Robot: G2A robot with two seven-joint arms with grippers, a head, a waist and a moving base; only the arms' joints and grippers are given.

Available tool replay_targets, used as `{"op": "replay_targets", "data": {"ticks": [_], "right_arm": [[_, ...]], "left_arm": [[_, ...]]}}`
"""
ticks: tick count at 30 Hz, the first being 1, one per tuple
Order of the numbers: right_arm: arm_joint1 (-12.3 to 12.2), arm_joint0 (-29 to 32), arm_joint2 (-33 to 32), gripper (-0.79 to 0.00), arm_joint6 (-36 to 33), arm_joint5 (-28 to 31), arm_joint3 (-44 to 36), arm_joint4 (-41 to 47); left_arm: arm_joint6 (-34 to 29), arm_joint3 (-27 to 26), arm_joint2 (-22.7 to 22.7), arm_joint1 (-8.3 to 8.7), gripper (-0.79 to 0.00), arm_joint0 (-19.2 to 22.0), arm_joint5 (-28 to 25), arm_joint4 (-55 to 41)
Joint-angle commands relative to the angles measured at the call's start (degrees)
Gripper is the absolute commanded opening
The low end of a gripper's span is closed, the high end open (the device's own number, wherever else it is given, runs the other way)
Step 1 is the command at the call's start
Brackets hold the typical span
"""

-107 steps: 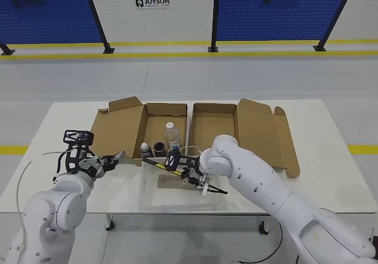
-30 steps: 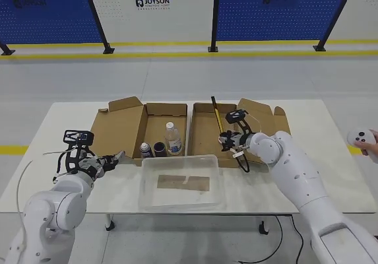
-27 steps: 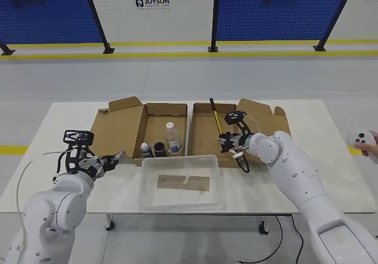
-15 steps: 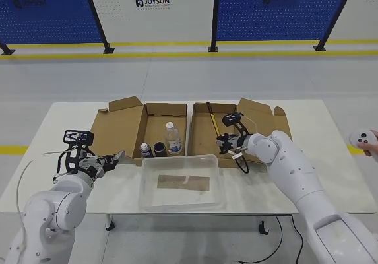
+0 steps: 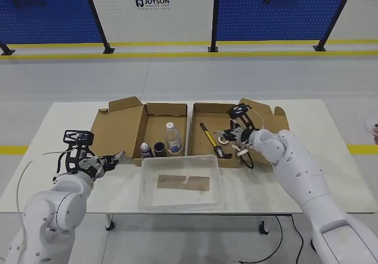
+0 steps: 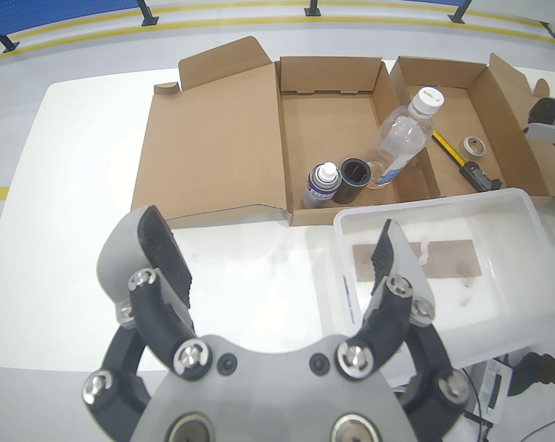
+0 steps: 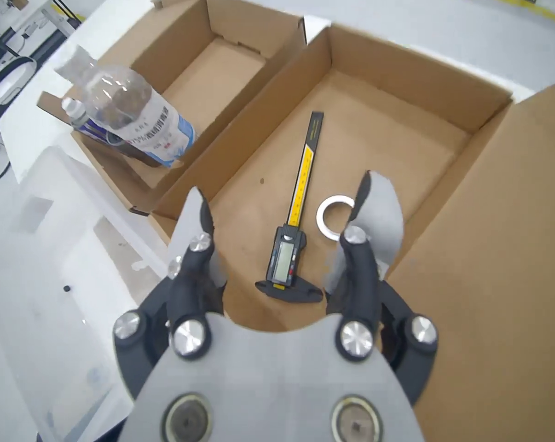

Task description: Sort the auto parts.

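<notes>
Your right gripper (image 7: 284, 195) is hovering spread and empty over the caliper (image 7: 284, 262) in the right box (image 7: 397, 75); your left gripper (image 6: 277, 250) is hanging spread too. Placement looks done, so the next move is calling for a lift clear of the walls.

Place: industrial robot lab or workshop hall
Partitions: blue perforated panels (image 5: 30, 20) on black feet (image 5: 108, 48)
Floor: smooth pale grey floor (image 5: 175, 82) marked with yellow lines (image 5: 175, 55)
Workstation: 1 white table (image 5: 334, 165) bearing 2 open cardboard boxes (image 5: 119, 129) and 1 clear plastic bin (image 5: 148, 191)
</notes>
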State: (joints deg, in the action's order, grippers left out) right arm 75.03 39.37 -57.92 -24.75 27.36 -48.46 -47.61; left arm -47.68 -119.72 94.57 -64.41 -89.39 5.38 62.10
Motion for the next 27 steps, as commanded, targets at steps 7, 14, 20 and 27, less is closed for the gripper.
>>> {"op": "replay_targets", "data": {"ticks": [7, 14, 20, 27], "right_arm": [[-4.3, 13.0, -11.1, 0.000, 3.9, -3.0, -22.9, -4.6], [-6.4, 27.0, -19.5, 0.000, 5.0, -6.0, -41.2, -6.7], [-7.3, 34.5, -23.2, 0.000, 4.9, -5.7, -48.6, -7.7], [-7.6, 36.3, -24.4, 0.000, 5.7, -3.8, -49.3, -6.9]], "left_arm": [[0.0, 0.0, 0.0, 0.00, 0.000, 0.0, 0.0, 0.0], [0.0, 0.0, 0.0, 0.00, 0.000, 0.0, 0.0, 0.0], [0.0, 0.0, 0.0, 0.00, 0.000, 0.0, 0.0, 0.0], [0.0, 0.0, 0.0, 0.00, 0.000, 0.0, 0.0, 0.0]]}}
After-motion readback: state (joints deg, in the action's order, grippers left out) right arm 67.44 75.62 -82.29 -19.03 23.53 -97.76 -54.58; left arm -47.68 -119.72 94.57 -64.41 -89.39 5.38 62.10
